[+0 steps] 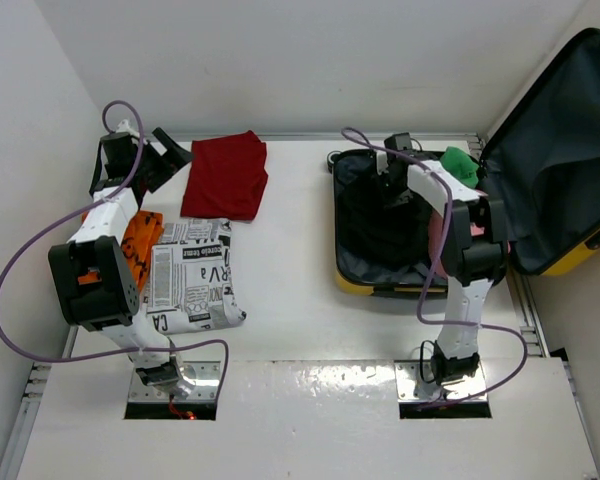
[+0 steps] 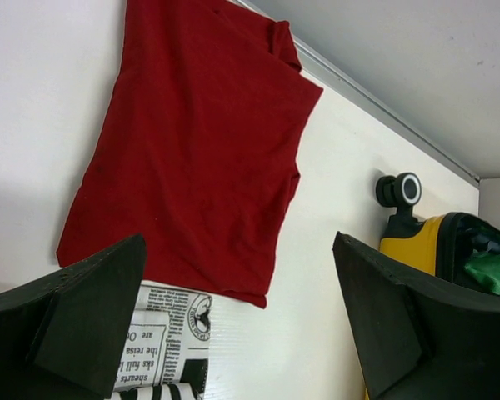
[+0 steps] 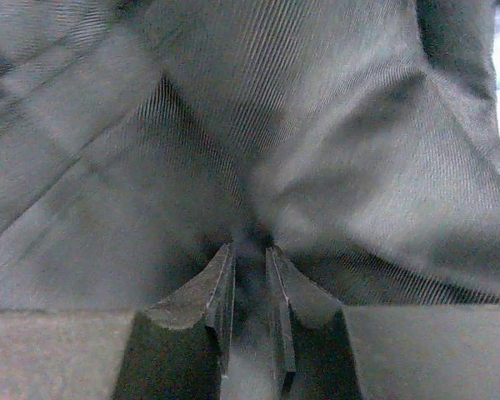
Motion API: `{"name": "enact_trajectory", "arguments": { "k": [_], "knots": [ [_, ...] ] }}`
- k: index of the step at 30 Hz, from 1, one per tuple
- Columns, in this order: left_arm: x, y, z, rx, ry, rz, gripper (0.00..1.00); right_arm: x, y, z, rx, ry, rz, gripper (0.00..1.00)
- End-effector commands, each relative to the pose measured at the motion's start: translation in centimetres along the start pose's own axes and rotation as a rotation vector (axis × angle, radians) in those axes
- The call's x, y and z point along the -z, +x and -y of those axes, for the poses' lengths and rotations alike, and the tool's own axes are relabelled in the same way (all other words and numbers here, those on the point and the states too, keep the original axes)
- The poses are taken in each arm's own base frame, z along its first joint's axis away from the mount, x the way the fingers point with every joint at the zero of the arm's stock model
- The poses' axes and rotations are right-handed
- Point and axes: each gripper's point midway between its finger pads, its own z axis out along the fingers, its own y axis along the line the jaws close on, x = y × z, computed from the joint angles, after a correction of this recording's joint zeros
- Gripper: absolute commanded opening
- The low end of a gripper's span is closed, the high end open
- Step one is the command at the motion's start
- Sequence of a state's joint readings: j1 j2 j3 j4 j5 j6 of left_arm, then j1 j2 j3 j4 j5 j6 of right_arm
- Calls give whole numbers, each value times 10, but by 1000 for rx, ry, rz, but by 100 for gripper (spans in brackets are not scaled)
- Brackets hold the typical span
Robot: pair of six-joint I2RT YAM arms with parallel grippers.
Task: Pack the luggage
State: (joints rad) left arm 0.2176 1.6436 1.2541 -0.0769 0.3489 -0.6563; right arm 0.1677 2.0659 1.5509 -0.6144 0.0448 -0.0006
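Observation:
The luggage (image 1: 560, 150), a yellow hard-shell suitcase with grey lining, lies open at the right, lid leaning back. A black garment (image 1: 375, 225) fills its base. My right gripper (image 1: 395, 185) is down inside it. In the right wrist view the gripper (image 3: 248, 250) is pinched on a fold of the black garment (image 3: 317, 125), with creases spreading from the tips. My left gripper (image 1: 160, 155) is open and empty at the back left, beside a red shirt (image 1: 225, 175). In the left wrist view the gripper (image 2: 237, 250) hangs over the shirt's (image 2: 192, 142) lower edge.
A newspaper-print garment (image 1: 195, 275) and an orange garment (image 1: 140, 240) lie at the left front. A green item (image 1: 462, 163) and a pink item (image 1: 437, 235) sit in the suitcase. A suitcase wheel (image 2: 400, 190) shows in the left wrist view. Walls enclose the table.

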Motion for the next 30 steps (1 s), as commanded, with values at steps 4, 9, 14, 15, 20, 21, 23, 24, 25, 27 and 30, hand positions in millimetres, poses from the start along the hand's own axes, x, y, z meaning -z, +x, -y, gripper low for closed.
{"name": "enact_trajectory", "arguments": {
  "k": [4,9,14,15,20,21,23,24,25,27,30],
  "knots": [
    [-2,-16,18,-35,55,45,100,125,-98,60,-126,136,441,19],
    [0,-18,25,-45,71,56,100,164,-105,132,-238,365,552,13],
    [-4,-14,28,-40,78,50,100,153,-74,202,-429,500,460,28],
    [-4,-14,28,-40,78,50,100,155,-73,213,-451,516,466,28],
    [-4,-16,25,-39,63,60,100,131,-64,236,-546,504,409,28],
    [-4,-16,25,-39,62,60,100,120,-59,240,-562,478,390,28],
    [-4,-16,25,-39,62,60,100,112,-59,243,-583,454,380,28],
    [-4,-16,25,-48,62,60,100,104,-61,238,-574,397,375,28],
    [-4,-16,25,-48,62,60,100,92,-59,237,-568,382,347,28],
    [-3,-17,20,-42,51,58,100,85,-63,224,-532,309,332,26],
    [-3,-15,19,-39,46,51,100,60,-50,204,-475,254,227,25]
  ]
}}
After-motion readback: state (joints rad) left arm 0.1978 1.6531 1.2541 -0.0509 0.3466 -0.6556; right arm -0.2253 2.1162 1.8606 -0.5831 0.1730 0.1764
